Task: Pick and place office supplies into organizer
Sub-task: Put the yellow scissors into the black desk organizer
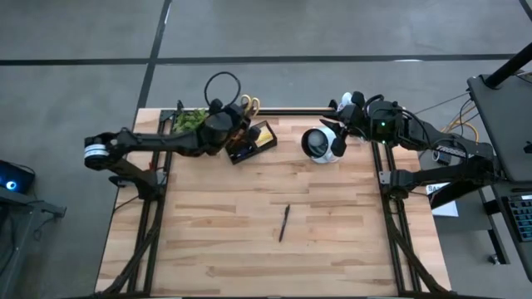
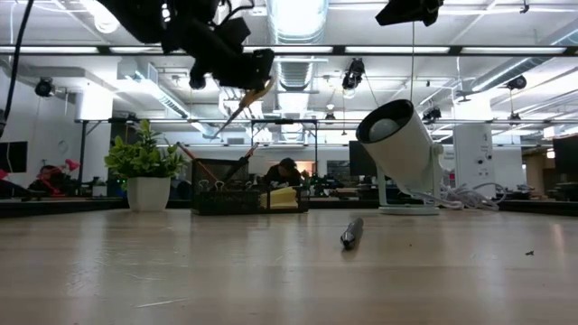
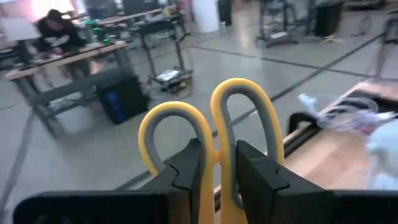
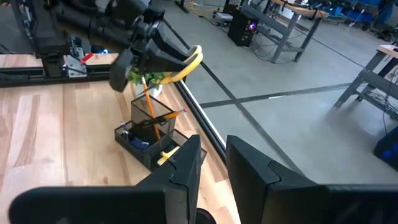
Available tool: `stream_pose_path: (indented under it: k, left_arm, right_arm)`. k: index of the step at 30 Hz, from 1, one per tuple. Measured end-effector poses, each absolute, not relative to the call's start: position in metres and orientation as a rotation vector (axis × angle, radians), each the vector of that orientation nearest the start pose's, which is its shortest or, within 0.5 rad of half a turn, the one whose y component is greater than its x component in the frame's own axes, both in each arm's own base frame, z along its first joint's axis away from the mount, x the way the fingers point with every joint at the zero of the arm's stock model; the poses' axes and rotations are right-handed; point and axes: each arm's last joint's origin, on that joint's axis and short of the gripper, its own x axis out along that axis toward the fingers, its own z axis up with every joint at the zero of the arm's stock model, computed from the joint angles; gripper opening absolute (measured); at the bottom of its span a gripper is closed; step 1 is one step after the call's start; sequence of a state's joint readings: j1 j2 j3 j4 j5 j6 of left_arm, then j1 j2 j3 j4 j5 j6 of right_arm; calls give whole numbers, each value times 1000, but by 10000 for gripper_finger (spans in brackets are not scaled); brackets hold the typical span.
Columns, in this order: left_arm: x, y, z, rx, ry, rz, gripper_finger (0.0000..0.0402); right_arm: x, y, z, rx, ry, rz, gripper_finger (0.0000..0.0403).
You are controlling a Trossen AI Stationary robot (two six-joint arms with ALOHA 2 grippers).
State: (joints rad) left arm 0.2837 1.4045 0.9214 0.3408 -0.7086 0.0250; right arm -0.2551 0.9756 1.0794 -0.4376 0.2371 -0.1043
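The left gripper (image 3: 217, 180) is closed on the scissors (image 3: 211, 124), with its two fingers pressing the yellow handles from both sides, so the loops stand out past the fingertips. In the high view this gripper (image 1: 237, 124) hangs above the organizer (image 1: 252, 143), which sits near the far edge of the table (image 1: 249, 232), just beside the plant (image 1: 189, 120). In the low view the scissors (image 2: 242, 106) are in the air, tilted, with the blades pointing down toward the organizer (image 2: 237, 194) but apart from it. An orange pencil (image 4: 151, 115) stands slanted in the tall compartment of the organizer (image 4: 149, 140), and a yellow sticky-note block (image 1: 264, 133) lies in the compartment on the side toward the right arm. A dark pen (image 1: 283, 223) lies alone on the wood near the middle of the table, well apart from the organizer. The right gripper (image 4: 211, 165) waits at the far right corner of the table, just beside the white lamp (image 1: 320, 144). Its fingers stand a little apart with a narrow gap, and nothing is between them. A white cable (image 2: 465, 197) lies behind the lamp. A person (image 2: 284, 173) sits in the room behind the table.
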Motion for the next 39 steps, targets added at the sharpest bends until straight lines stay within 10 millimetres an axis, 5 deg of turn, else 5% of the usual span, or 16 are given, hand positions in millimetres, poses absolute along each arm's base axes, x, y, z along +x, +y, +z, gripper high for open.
stream_pose_path:
  k: [8, 39]
  left_arm:
    - [281, 107, 265, 68, 112, 1080, 60]
    - [267, 110, 227, 68, 98, 1108, 60]
  right_arm:
    - [192, -57, 376, -77, 357, -472, 66]
    - [192, -57, 376, -57, 352, -476, 66]
